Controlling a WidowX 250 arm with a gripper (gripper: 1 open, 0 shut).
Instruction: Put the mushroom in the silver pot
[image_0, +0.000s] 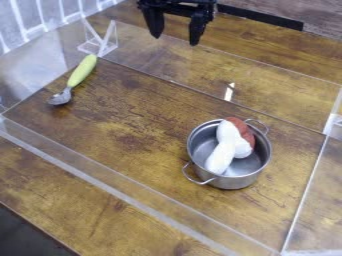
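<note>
The silver pot (229, 153) stands on the wooden table, right of centre. Inside it lies the mushroom (226, 148), its thick white stem toward the front left and its red-brown cap at the back right rim. My gripper (175, 29) hangs at the top of the view, far behind and left of the pot, well apart from it. Its two black fingers point down, spread open, with nothing between them.
A small grey spoon with a slim yellow-green handle lies at the left. Clear plastic walls (127, 190) fence the work area, with a clear bracket (98, 41) at the back left.
</note>
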